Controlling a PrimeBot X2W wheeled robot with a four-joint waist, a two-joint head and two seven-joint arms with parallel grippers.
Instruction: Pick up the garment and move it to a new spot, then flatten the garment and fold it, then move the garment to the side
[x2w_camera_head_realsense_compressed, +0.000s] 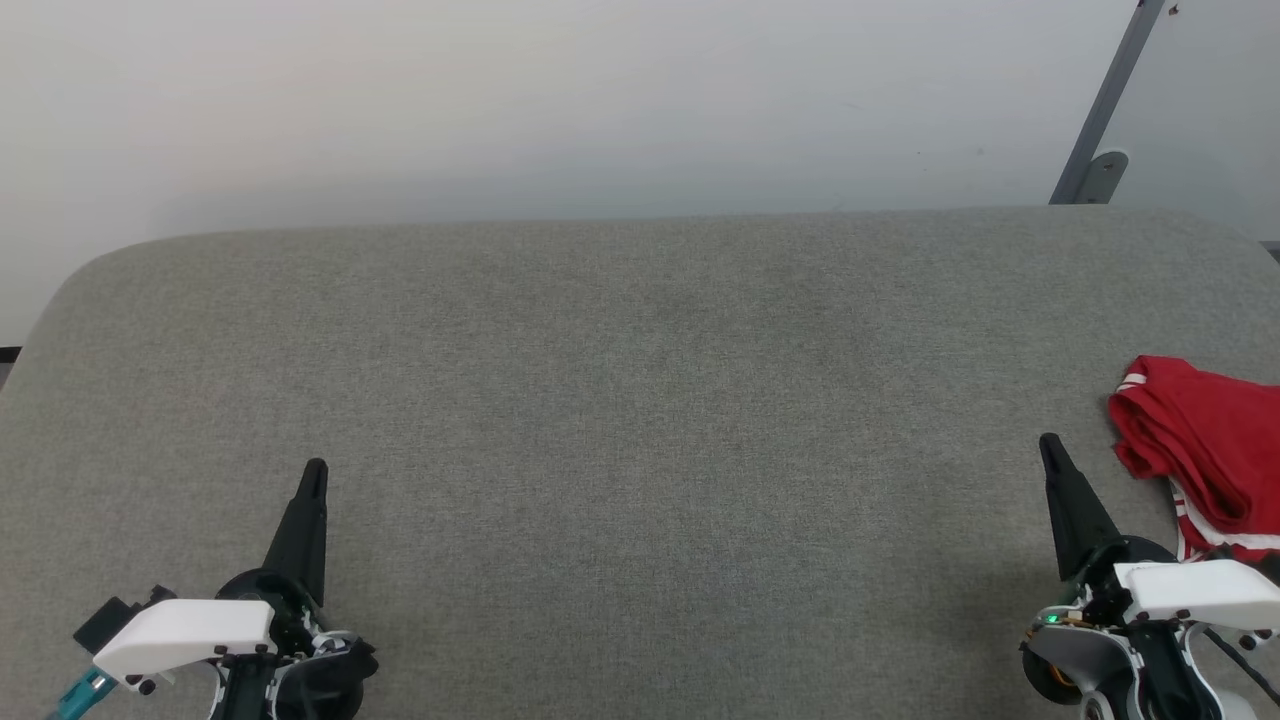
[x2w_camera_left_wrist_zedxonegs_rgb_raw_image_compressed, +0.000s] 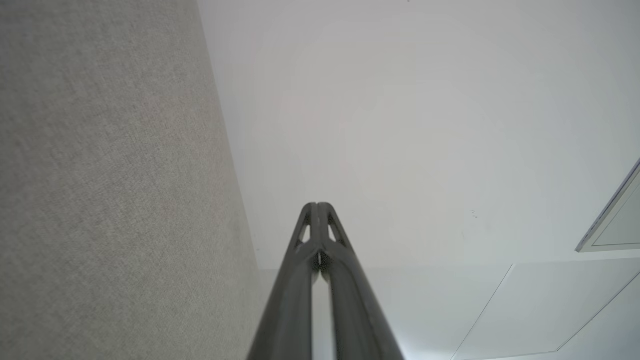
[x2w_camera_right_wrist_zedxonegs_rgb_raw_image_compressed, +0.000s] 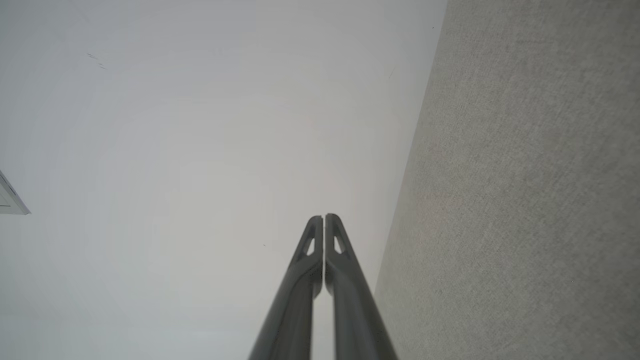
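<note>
The garment (x2w_camera_head_realsense_compressed: 1205, 455), red with white-striped trim, lies folded at the right edge of the grey fabric table (x2w_camera_head_realsense_compressed: 640, 400) in the head view, partly cut off by the frame. My right gripper (x2w_camera_head_realsense_compressed: 1049, 443) stands just left of it, shut and holding nothing, a short gap apart. At the lower left my left gripper (x2w_camera_head_realsense_compressed: 315, 468) is also shut and empty, far from the garment. In the left wrist view the left gripper (x2w_camera_left_wrist_zedxonegs_rgb_raw_image_compressed: 317, 205) has its fingers pressed together beside the table surface. The right wrist view shows the right gripper (x2w_camera_right_wrist_zedxonegs_rgb_raw_image_compressed: 323, 217) with its fingers together too.
A pale wall (x2w_camera_head_realsense_compressed: 600, 100) rises behind the table's far edge. A grey metal strut with a bracket (x2w_camera_head_realsense_compressed: 1095, 165) leans at the back right. The broad middle of the grey surface stretches between the two grippers.
</note>
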